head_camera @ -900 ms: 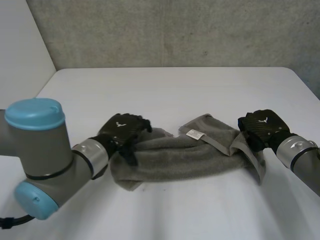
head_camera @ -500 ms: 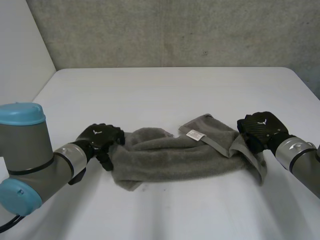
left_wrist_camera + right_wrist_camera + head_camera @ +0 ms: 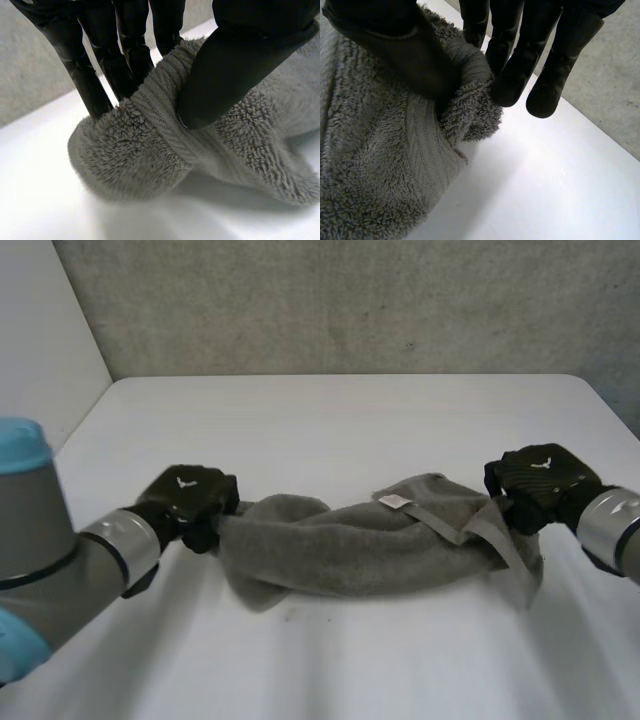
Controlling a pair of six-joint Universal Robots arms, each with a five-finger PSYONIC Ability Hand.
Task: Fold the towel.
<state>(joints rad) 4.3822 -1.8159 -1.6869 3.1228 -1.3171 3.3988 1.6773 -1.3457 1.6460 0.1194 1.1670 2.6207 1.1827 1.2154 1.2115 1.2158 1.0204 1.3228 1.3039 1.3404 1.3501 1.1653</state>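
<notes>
Now the grey towel (image 3: 370, 550) lies bunched across the near middle of the white tabletop (image 3: 330, 425). The left hand (image 3: 188, 502) pinches its left end between thumb and fingers, and the right hand (image 3: 540, 480) pinches its right end likewise.

This is looking like a robotics lab or test room. A bare white surface (image 3: 330, 420) is sitting against a rough grey concrete wall (image 3: 350, 300), with a plain white panel (image 3: 40, 330) standing at one side. Two grey jointed machine arms (image 3: 70, 560) are reaching in over it, the left hand (image 3: 185, 502) and right hand (image 3: 540, 485) each pinching a grey towel (image 3: 360, 550).
</notes>
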